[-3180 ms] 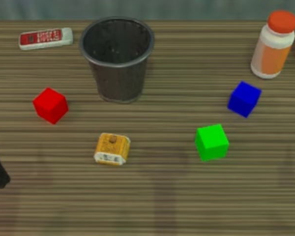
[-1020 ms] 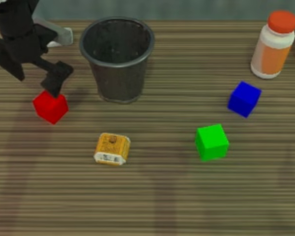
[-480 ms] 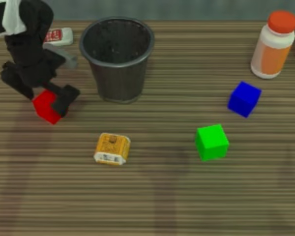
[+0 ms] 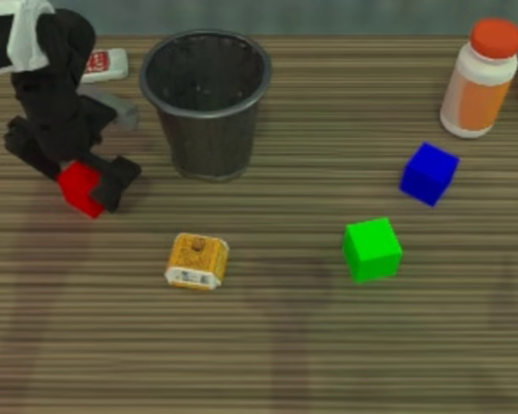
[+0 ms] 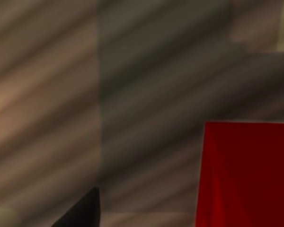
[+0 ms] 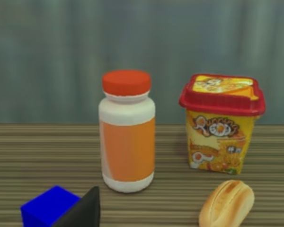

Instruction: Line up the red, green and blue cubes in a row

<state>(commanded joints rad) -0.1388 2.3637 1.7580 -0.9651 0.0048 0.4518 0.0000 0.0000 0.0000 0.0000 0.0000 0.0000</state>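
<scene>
At the table's left, the red cube (image 4: 79, 190) rests on the wood with my left gripper (image 4: 76, 179) lowered around it, one black finger on each side. The left wrist view shows the red cube (image 5: 246, 175) close up, with a gap between it and the one visible fingertip (image 5: 83, 213), so the gripper is open. The green cube (image 4: 372, 248) lies right of centre. The blue cube (image 4: 429, 173) lies farther back and to the right. My right arm is outside the top view. Its wrist view shows one fingertip (image 6: 85, 210) beside the blue cube (image 6: 45, 208).
A dark bin (image 4: 205, 99) stands just right of the left arm, and a white-and-red flat pack (image 4: 104, 65) lies behind it. A yellow-orange labelled box (image 4: 196, 261) lies in front. An orange-capped bottle (image 4: 479, 82), a noodle cup (image 6: 222, 123) and a bread roll (image 6: 227, 203) are at the back right.
My left arm came in from the left edge, swung over the red cube and lowered until its fingers straddle it. The cubes have stayed where they were.
</scene>
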